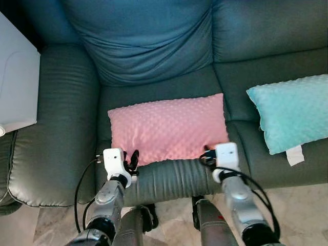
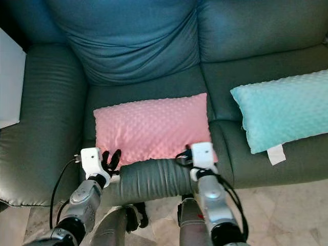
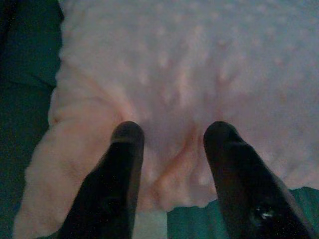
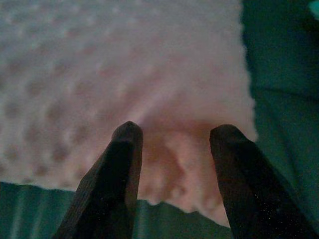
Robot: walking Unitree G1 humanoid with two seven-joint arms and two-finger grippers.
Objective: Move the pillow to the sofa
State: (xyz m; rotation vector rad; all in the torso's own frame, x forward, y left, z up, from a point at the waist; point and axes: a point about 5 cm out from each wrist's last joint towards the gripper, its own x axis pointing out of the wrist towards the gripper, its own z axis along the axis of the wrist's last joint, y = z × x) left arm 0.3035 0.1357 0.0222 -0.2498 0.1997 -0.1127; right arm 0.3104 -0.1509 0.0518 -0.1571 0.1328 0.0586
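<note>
Lying on the sofa [image 1: 61, 102], pink pillow [image 1: 169, 128] between both tools.

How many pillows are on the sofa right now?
2. The pink pillow lies on the left seat cushion of the sofa, between the left gripper and the right gripper. The teal pillow lies on the seat to its right.
</note>
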